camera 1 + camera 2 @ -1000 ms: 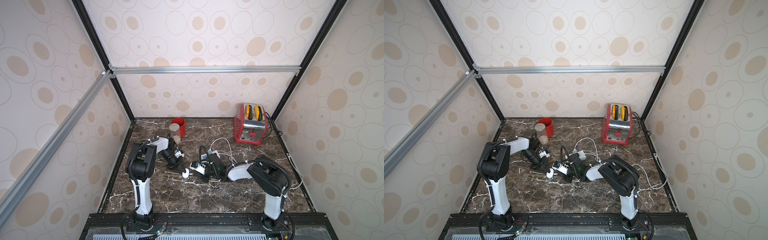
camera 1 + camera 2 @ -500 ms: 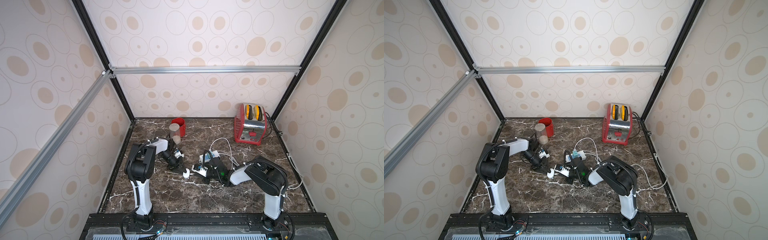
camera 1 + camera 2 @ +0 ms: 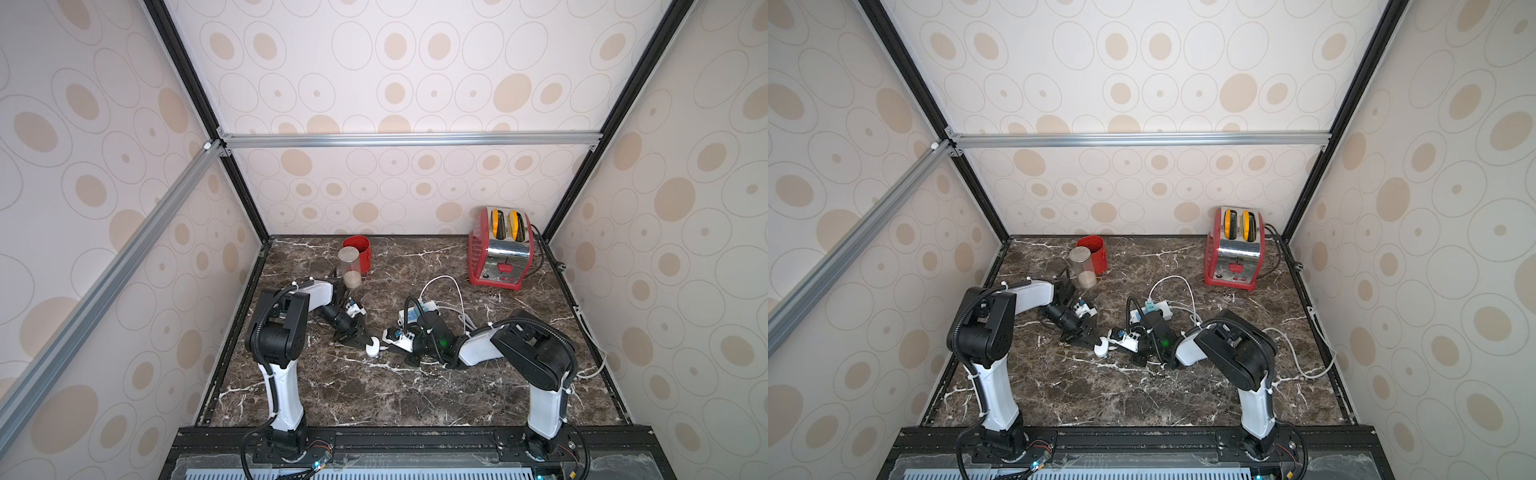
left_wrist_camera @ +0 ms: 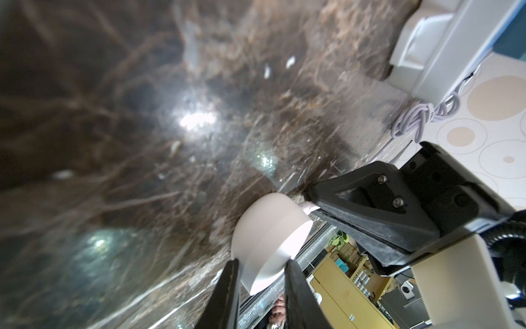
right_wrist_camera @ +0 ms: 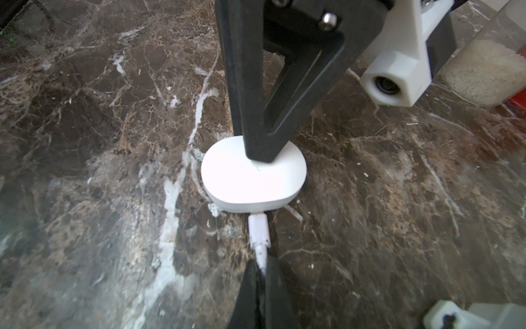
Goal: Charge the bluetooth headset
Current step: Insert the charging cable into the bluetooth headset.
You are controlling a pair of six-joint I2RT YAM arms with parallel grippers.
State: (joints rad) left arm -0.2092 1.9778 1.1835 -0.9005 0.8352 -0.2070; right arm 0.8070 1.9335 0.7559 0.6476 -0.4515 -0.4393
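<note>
White pebble case, the bluetooth headset [image 5: 253, 176], lies flat on the dark marble table [image 5: 85, 142], mid-table, just left of and nearer than the power strip [image 3: 417, 309].

My left gripper [image 4: 262, 263] is clamped across the case's thickness with a narrow gap, one finger over the top face. My right gripper [image 5: 262, 266] is pinched fully together on the white cable, just behind its plug [image 5: 258, 228].

The plug tip meets the case's right-hand edge, at what I judge to be the port.

Progress: late. Case steadied, plug lined up and seemingly at least partly in. Left to do: confirm it is seated, then let go.

Unclear: how deep the plug sits, as no metal tip shows. Whether the cable's other end sits in the teal adapter [image 3: 1149, 308] on the strip is too small to tell.
</note>
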